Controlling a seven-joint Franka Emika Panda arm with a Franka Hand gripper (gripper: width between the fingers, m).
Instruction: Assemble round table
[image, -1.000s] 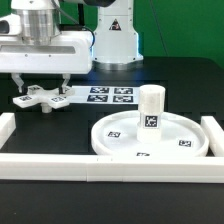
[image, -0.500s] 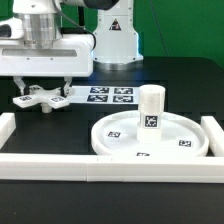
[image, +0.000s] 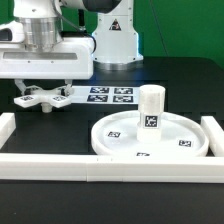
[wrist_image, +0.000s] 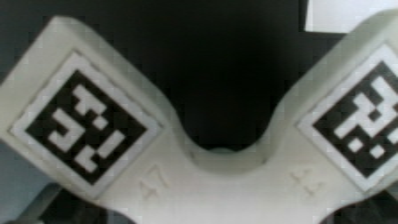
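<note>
The cross-shaped foot (image: 42, 99) lies flat on the black table at the exterior view's left, tags up. My gripper (image: 42, 88) hangs right above it with the jaws spread to either side and the foot's middle between them. In the wrist view the foot (wrist_image: 222, 170) fills the picture, two tagged arms spreading from its centre; my fingers do not show clearly there. The large rimmed disc (image: 120, 140) lies at the exterior view's right. The short cylinder leg (image: 150, 108) stands upright at its centre.
The marker board (image: 110, 96) lies just beyond the foot, toward the robot base (image: 115, 40). White border rails run along the front (image: 100, 163), the exterior view's left (image: 5, 125) and the right (image: 212, 135).
My gripper has come down closer to the cross-shaped foot, jaws still spread. The foot has turned slightly; the disc and leg have not moved.
</note>
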